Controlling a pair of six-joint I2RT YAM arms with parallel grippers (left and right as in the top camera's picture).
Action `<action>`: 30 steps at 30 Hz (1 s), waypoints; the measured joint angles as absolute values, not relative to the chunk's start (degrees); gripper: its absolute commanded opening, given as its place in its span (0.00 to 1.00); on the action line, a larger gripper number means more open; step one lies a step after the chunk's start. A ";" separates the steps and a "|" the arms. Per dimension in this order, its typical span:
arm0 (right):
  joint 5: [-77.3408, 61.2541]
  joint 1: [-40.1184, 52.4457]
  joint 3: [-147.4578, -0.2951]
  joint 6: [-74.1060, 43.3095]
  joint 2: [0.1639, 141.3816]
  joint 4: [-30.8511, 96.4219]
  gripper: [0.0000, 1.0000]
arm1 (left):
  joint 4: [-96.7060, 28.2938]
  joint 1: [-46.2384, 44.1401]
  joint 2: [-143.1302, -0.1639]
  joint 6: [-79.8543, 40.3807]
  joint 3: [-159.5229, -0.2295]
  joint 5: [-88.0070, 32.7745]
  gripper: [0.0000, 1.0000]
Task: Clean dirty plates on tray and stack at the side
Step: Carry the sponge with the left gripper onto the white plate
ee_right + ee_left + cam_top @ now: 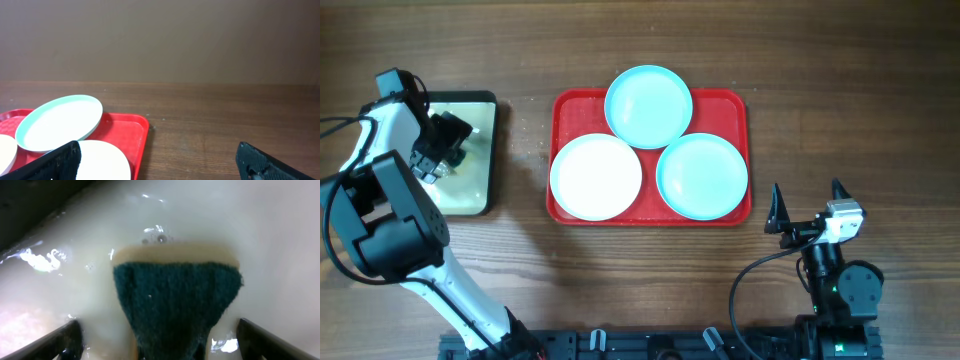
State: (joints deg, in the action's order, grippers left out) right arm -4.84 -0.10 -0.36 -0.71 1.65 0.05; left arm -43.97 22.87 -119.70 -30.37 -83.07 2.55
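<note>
Three plates [648,105] crowding tray [570,104] rim, left jaws spread around sponge [175,300], right jaws spread

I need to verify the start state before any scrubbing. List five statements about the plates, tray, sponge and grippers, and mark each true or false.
1. The red tray holds the white plate, the far turquoise plate and the near turquoise plate. True.
2. The left gripper is over the tray. False: it is over the cream pan, open, with its fingers on either side of the sponge.
3. The right gripper holds a plate. False: it is open and empty, off the tray.
4. The far turquoise plate overlaps the rims of the other two. True.
5. The sponge lies on the white plate. False: it lies in the pan.
</note>
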 measured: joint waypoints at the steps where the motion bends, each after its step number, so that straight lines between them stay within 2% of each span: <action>1: -4.84 -0.10 -0.36 -0.71 1.65 0.05 1.00 | -43.88 22.87 -119.81 -30.50 -82.98 3.40 0.47; 3: -4.84 -0.10 -0.36 -0.73 1.65 0.05 1.00 | -43.72 22.90 -119.85 -30.50 -82.94 3.81 0.23; 4: -4.84 -0.10 -0.36 -0.73 1.65 0.05 0.99 | -43.64 22.90 -119.92 -30.28 -82.94 3.99 0.04; 11: -4.84 -0.10 -0.36 -0.73 1.65 0.05 1.00 | -43.27 22.98 -120.01 -30.35 -82.89 4.45 0.04; 15: -4.84 -0.10 -0.36 -0.73 1.65 0.05 1.00 | -50.19 22.98 -118.65 -30.35 -83.26 4.64 0.04; 22: -4.84 -0.10 -0.36 -0.73 1.65 0.05 1.00 | -49.98 22.98 -100.03 -30.35 -84.84 1.61 0.04; 26: -4.84 -0.10 -0.36 -0.71 1.65 0.05 1.00 | -42.57 22.98 -103.04 -30.35 -81.67 2.15 0.04; 30: -4.84 -0.10 -0.36 -0.71 1.65 0.05 1.00 | -42.57 22.98 -110.30 -30.35 -78.89 2.31 0.04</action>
State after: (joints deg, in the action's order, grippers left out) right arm -4.84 -0.10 -0.36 -0.71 1.65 0.05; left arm -42.57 22.98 -110.30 -30.35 -78.89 2.31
